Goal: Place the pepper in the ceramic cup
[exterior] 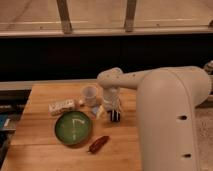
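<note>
One camera view here, and the round green bowl [73, 127] was the anchor: glossy, shallow, with a pale scuff across its inside, sitting on the wooden table [35, 155], whose warm butcher-block boards ran left to right. Just off the bowl's lower right rim lay the pepper [98, 143], dark red-brown, shiny, slim and slightly bent, flat on the wood and not touching the bowl. Up behind the bowl, a little to the right, stood the ceramic cup [90, 95], pale white, almost translucent, flaring toward its rim, upright. Behind the bowl to the left lay a white packet [61, 106], a flat rectangular wrapper. To the bowl's upper right, beyond a small pale-and-blue item [100, 111] I couldn't make out, hung the gripper [114, 115], its pale fingers pointing down over a black-and-white striped box on the wood, jaws spread apart and holding nothing. It was near the cup and well apart from the pepper. Above it came the smooth, rounded white arm [170, 115], a thick shell filling the space right of the bowl.
</note>
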Motion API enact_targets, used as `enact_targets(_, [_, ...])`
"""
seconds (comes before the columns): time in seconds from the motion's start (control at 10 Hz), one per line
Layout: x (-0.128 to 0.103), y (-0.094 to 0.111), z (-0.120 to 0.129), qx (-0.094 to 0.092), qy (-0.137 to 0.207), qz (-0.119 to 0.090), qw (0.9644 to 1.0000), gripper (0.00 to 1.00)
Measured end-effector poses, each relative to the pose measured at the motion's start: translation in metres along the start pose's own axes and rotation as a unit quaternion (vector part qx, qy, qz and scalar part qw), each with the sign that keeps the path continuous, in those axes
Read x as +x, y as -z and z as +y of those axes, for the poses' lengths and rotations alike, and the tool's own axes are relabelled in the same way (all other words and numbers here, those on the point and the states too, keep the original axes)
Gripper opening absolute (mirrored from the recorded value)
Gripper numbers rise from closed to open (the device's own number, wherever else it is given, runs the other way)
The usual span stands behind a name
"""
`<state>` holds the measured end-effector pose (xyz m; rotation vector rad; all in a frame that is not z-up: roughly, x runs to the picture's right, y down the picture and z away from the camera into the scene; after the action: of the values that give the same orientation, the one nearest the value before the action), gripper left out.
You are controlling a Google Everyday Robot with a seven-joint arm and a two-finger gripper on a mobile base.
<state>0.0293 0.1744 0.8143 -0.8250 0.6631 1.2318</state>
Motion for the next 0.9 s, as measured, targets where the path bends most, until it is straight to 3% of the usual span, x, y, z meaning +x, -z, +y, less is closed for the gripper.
enact_targets(0.6, [0.051,-0.031,0.021,-0.007,-0.006,0.041,0.9991,0.80])
enact_targets(0.9, [0.064,-0.047,0.028,-0.014,-0.006,0.061,0.9980,0.80])
